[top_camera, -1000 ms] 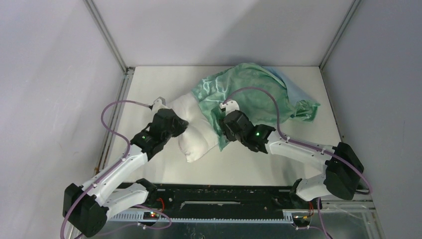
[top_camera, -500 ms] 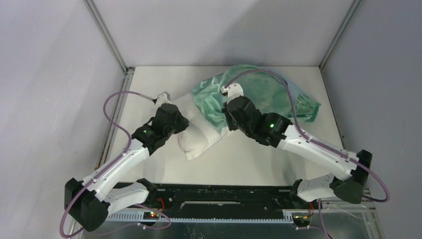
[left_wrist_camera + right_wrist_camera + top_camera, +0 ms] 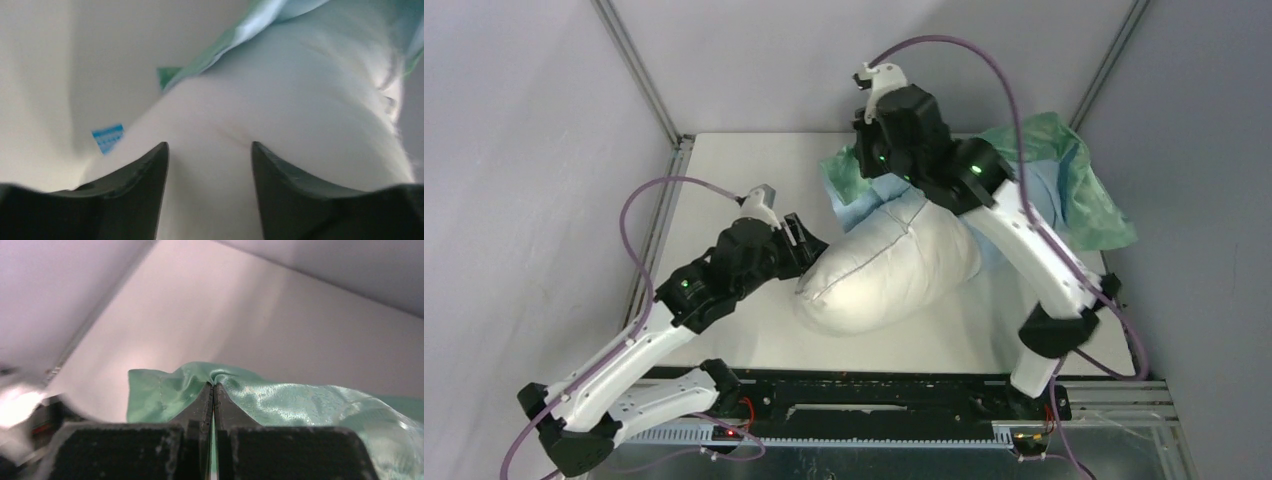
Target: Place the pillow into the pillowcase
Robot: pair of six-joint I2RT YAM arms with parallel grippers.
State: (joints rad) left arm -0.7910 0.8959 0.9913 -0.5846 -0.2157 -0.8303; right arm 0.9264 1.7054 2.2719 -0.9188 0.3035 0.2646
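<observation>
The pillow is seen plump in the air above the white table. Its far right end is covered by the pillowcase, which is heaped over and behind that end. The pillow's near left end is left bare. How far the pillow sits inside the sack cannot be told.

A shiny green fold of the pillowcase is pinched between the fingers of the right gripper, which are pressed fully together. This gripper is held high above the pillow's far edge, so the cloth is lifted there.

The left gripper is placed at the pillow's bare left end. Its two dark fingers are spread wide, with the cream fabric bulging in the gap between them. Nothing is clamped, and whether the fingers touch the pillow cannot be told. In the left wrist view, a small blue-striped label is seen just beside the pillow's left edge.
</observation>
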